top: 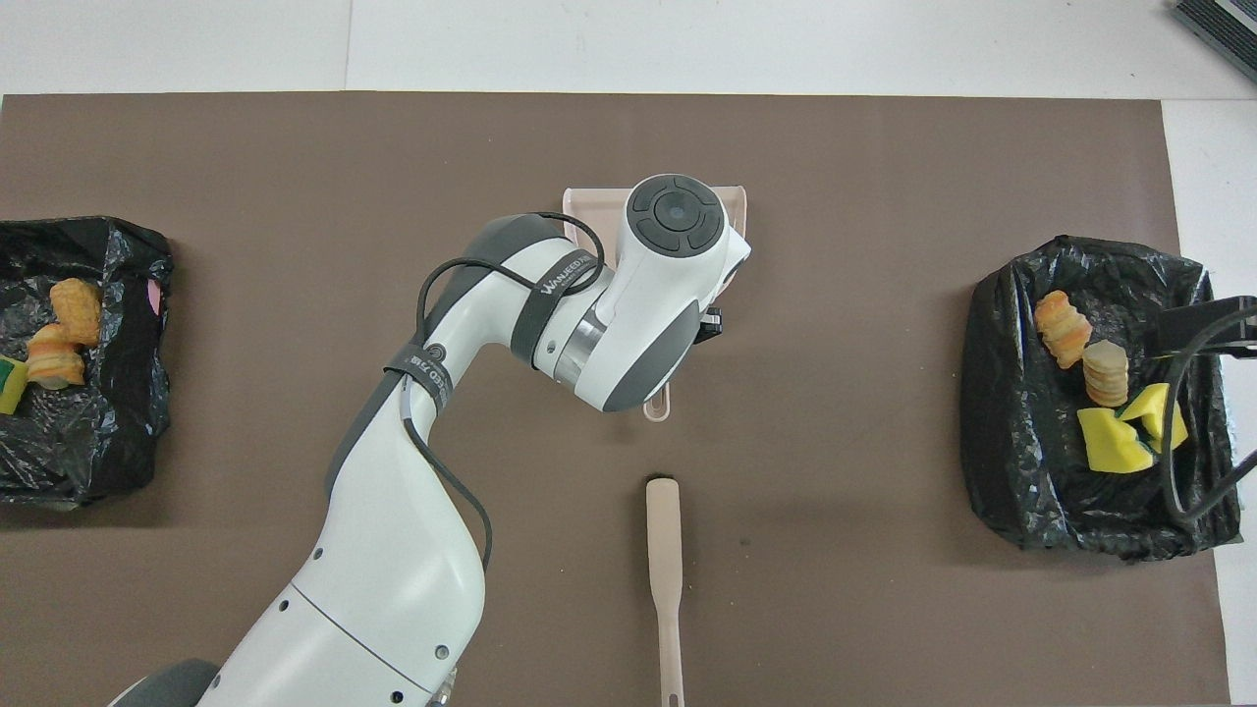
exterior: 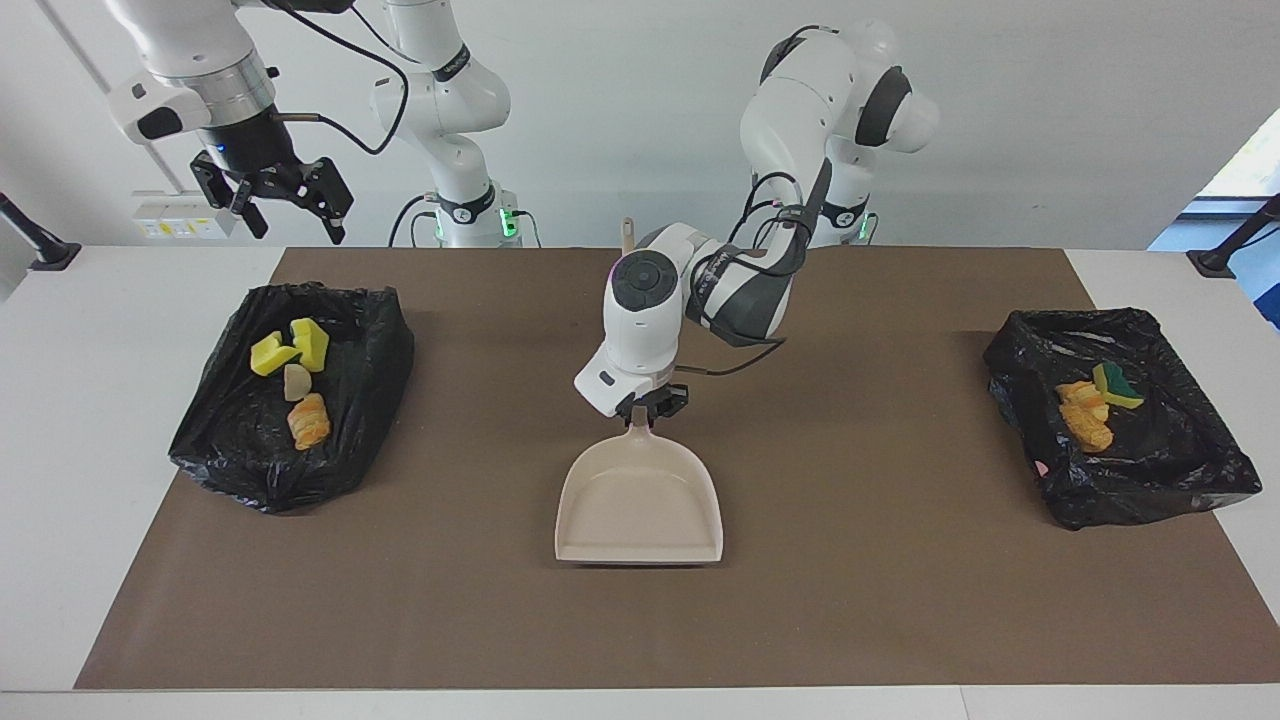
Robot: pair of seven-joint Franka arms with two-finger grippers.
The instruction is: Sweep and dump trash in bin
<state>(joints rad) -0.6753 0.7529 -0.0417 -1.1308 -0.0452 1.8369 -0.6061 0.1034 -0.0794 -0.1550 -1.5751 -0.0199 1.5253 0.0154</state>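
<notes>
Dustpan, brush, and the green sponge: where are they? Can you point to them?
dustpan [exterior: 640, 500], facing view, on the bare inside of its pan.
brush [top: 664, 550], overhead view, on the middle of its beige handle.
green sponge [exterior: 1117, 385], facing view, on its green face.

A robotics lab or test room is showing here, not a home. Two white robot arms [exterior: 455, 110] are standing bolted at one end of a plain white table [exterior: 110, 330], with black cables [exterior: 330, 70] hanging from them and green status lights glowing at one base. A brown mat [exterior: 850, 600] is covering most of the tabletop as a staged work area. A bare white wall [exterior: 1050, 120] is running along the robots' end, with a row of power sockets [exterior: 180, 228] mounted on it. Black camera or clamp stands [exterior: 35, 240] are gripping the table's corners.
</notes>
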